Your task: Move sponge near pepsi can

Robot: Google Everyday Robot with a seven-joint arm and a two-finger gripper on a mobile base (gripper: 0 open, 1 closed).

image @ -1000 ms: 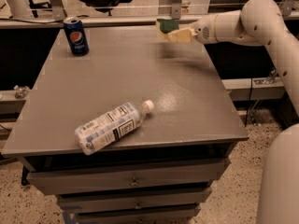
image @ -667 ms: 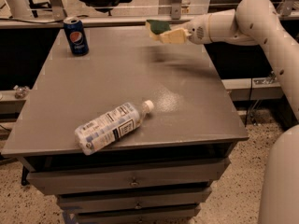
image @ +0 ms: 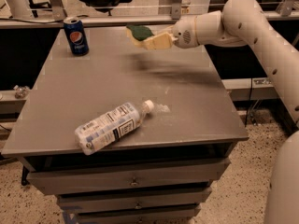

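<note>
The sponge (image: 138, 32), dark green on top with pale yellow foam below, is held in the air above the far middle of the table. My gripper (image: 150, 38) is shut on it, its pale yellow fingers (image: 159, 41) reaching in from the right on the white arm. The pepsi can (image: 76, 36), dark blue with the round logo, stands upright at the table's far left corner, well to the left of the sponge.
A clear plastic bottle (image: 111, 127) with a white label lies on its side near the front of the grey table (image: 196, 115). Drawers sit under the table top. Chairs and a rail stand behind the table.
My gripper has carried the sponge leftward along the far side of the table, closer to the pepsi can. The can and bottle have not moved.
</note>
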